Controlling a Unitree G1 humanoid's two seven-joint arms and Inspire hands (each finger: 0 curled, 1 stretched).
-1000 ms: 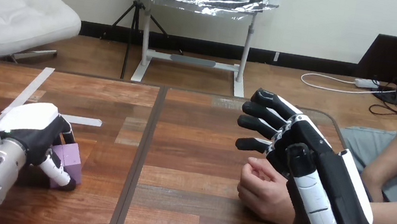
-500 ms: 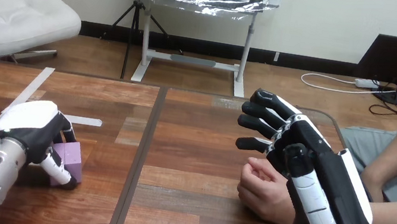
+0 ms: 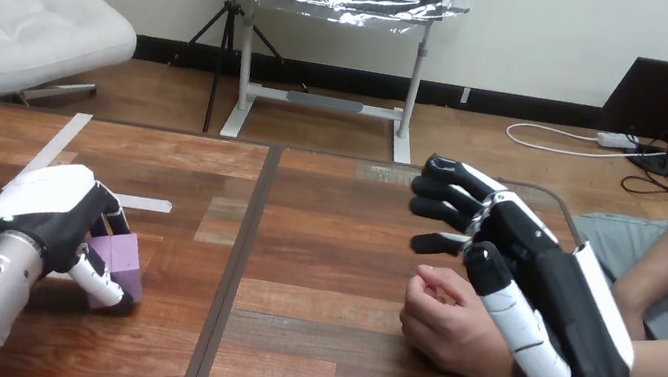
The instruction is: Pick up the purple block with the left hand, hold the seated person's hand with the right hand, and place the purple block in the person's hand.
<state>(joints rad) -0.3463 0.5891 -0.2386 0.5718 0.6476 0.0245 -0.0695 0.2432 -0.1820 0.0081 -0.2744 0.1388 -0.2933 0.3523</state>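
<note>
1. Distance was what your coming move turned on: the purple block (image 3: 125,255) sat toward the left edge of the table (image 3: 321,247), and the person's hand (image 3: 450,323) lay toward its right edge. The two were well apart, with the bare middle of the table between them.
2. Your left hand (image 3: 53,210) was closed about the block, with its fingers over the far side and its thumb (image 3: 98,281) across the near face. The block looked tilted, but I could not tell from the head view whether it had left the wood.
3. From that hand, the person's hand lay to the right at much the same depth from the near edge. I judged the carry would run sideways across the table, not forward.
4. Your right hand (image 3: 538,282) was wide, its fingers (image 3: 446,191) straight and pointing left toward the table's middle. It was well above the person's hand, and no part of it was curled round that hand or wrist.
5. The person's hand rested on the table, loosely curled. You needed the hold and an opened palm before the block could go in.
6. Your right hand was much the nearer to the person, while your left had the whole crossing to make.
</note>
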